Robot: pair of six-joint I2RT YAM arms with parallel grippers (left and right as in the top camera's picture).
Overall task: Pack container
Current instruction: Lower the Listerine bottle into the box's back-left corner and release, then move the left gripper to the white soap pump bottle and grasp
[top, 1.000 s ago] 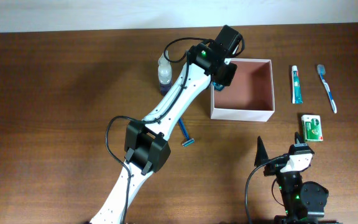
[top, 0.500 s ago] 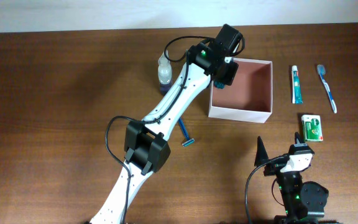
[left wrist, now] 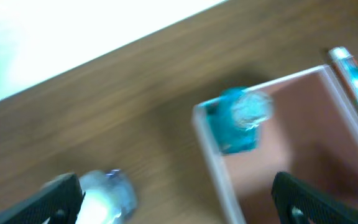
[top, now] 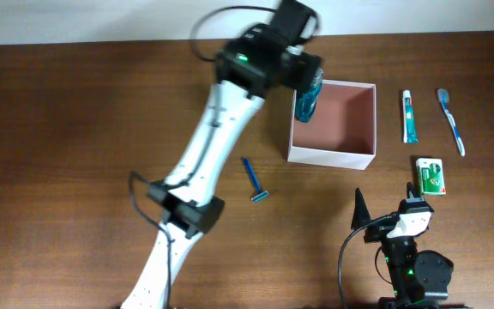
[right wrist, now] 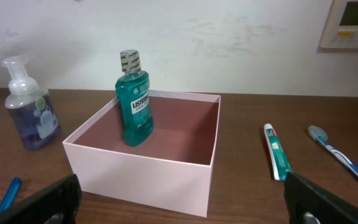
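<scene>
The container (top: 331,156), a square white box with a pink-brown inside, sits right of the table's middle. A teal mouthwash bottle (top: 308,94) stands upright in its far left corner, also clear in the right wrist view (right wrist: 133,102). My left gripper (left wrist: 176,204) hovers open above the box's left wall (left wrist: 211,158), with nothing between its fingers and the bottle (left wrist: 236,121) free below it. My right gripper (top: 386,210) rests open near the front edge, facing the container (right wrist: 142,180) with nothing held.
A foam soap bottle (right wrist: 33,106) stands left of the box. A blue razor (top: 254,181) lies on the wood in front of it. Right of the box lie a toothpaste tube (top: 409,116), a toothbrush (top: 450,120) and a small green packet (top: 432,176).
My left gripper opened and let go of the mouthwash bottle, which now stands in the box. The left arm rose and swung left. The right arm has not moved.
</scene>
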